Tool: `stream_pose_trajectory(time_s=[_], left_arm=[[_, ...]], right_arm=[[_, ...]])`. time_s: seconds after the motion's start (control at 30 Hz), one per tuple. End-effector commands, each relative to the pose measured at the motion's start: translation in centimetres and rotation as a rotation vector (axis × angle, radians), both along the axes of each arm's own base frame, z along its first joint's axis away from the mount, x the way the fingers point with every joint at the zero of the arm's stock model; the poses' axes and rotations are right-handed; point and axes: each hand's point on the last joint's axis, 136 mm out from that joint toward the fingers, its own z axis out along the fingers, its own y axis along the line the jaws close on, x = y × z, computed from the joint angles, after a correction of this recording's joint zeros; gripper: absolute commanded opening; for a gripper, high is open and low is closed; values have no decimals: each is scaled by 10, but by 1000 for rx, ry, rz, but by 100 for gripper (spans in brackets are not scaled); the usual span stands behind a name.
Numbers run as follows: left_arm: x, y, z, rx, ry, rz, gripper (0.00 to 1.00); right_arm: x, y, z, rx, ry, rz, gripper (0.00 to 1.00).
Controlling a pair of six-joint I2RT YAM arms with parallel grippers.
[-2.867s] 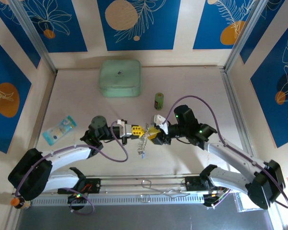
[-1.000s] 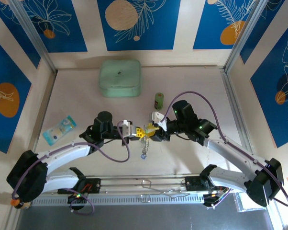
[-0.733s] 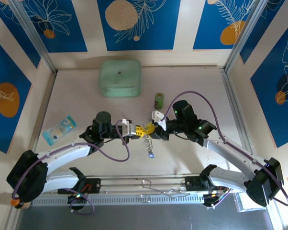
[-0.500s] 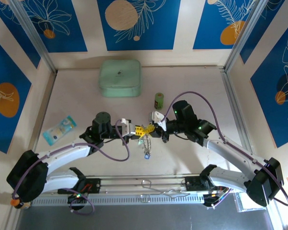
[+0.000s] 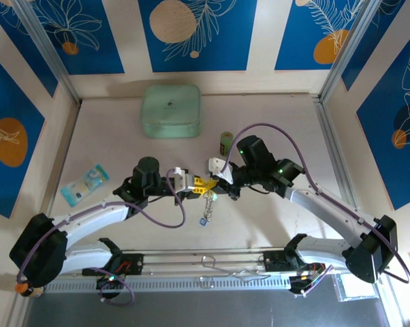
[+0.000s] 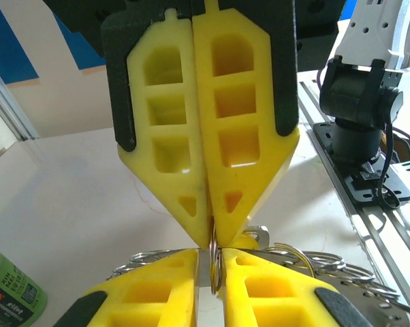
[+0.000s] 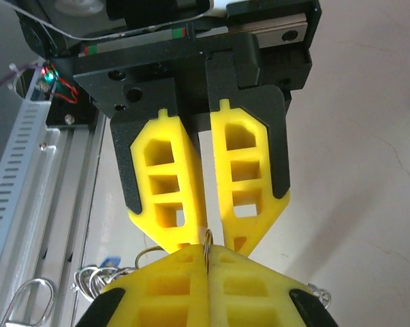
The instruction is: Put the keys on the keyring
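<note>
Fingers [image 6: 235, 143] of the right gripper [image 6: 212, 231] are pressed tight together. They pinch the thin wire of the ring [image 6: 214, 262] right at their tips. Tip to tip with them are the fingers [image 7: 165, 184] of the left gripper [image 7: 210, 237]. These two are a little bit apart. The ring wire stands in the small gap between them, and I cannot tell if it touches them. The two grippers meet nose to nose above the table [image 5: 123, 150]. Under the tips the ring hangs down, with the keys [image 5: 203, 219] dangling at its low end. A blue one is lowest. Small silver loops [image 6: 321, 262] bunch up just beside the tips. Farther out, past the right gripper, a small green can [image 5: 225, 142] stands up. Well beyond the left gripper sits a pale green box [image 5: 170, 110]. Off to the left gripper's side lies a little blue packet [image 5: 84, 182], far from the fingers.
</note>
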Motion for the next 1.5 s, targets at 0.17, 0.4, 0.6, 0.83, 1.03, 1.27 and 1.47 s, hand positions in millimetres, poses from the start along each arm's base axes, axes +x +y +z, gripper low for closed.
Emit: stream_pose_trajectory(time_s=[0.17, 0.4, 0.6, 0.83, 1.03, 1.27, 1.47], left_arm=[[-3, -3, 9, -15, -25, -30, 0], [-6, -2, 15, -53, -46, -32, 0], [-6, -2, 16, -65, -50, -33, 0], [-7, -2, 15, -63, -52, -34, 0], [-7, -2, 14, -61, -51, -36, 0], [-14, -1, 20, -91, -69, -71, 0], [-18, 0, 25, -119, -85, -89, 0]], right_arm=[[-8, 6, 0, -40, -7, 46, 0], [2, -13, 11, 170, 20, -83, 36], [1, -17, -1, 196, 50, -126, 36], [1, -15, 0, 188, 46, -113, 20], [1, -20, -3, 170, 52, -123, 4], [3, -21, -25, 114, 126, -132, 1], [3, -19, -28, 115, 149, -130, 8]])
